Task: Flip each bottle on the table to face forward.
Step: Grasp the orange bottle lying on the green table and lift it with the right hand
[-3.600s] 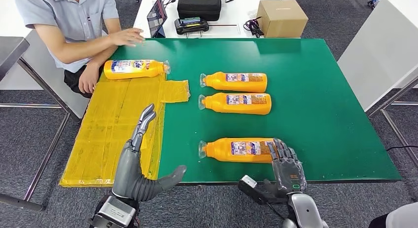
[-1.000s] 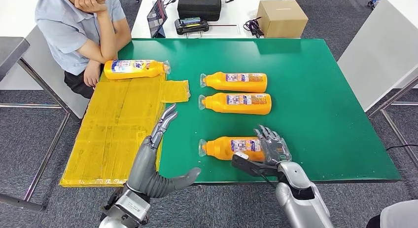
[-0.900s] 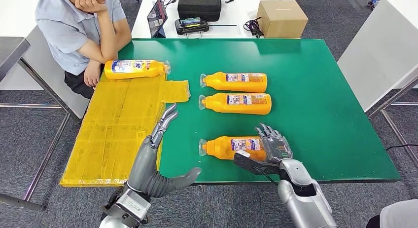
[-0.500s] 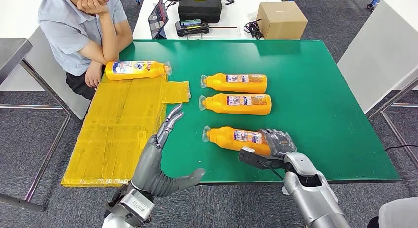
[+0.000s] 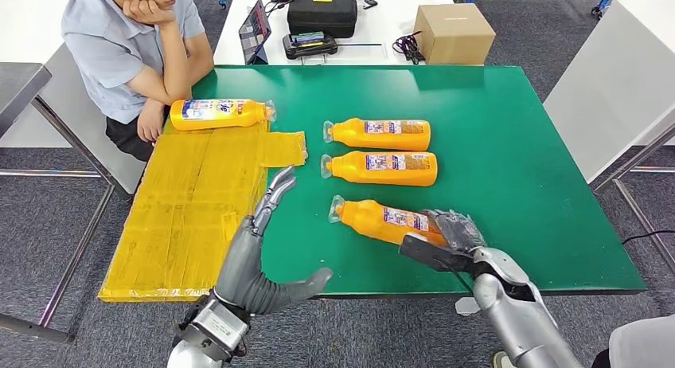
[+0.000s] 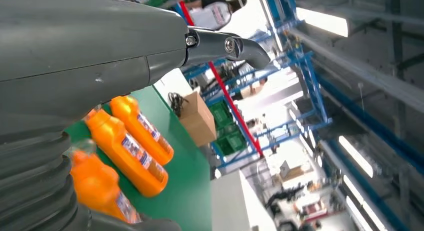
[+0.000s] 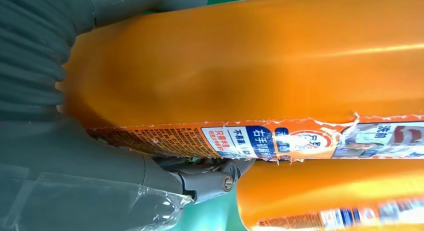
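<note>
The right hand (image 5: pixel 454 234) grips the base end of the nearest bottle (image 5: pixel 380 220) at the table's (image 5: pixel 525 145) 6 o'clock, cap angled toward 10. The left hand (image 5: pixel 267 225) hovers open, holding nothing. Gripped so far back, the bottle could slip or swing into the 2 bottles (image 5: pixel 378 150) behind.

Four orange bottles are lying on the green table (image 5: pixel 509 145): one (image 5: pixel 219 113) at ten o'clock, two side by side (image 5: pixel 380 134) (image 5: pixel 382 168) at centre, one (image 5: pixel 382 220) at six o'clock. One cardboard box (image 5: pixel 454 33) is sitting beyond at one o'clock.
</note>
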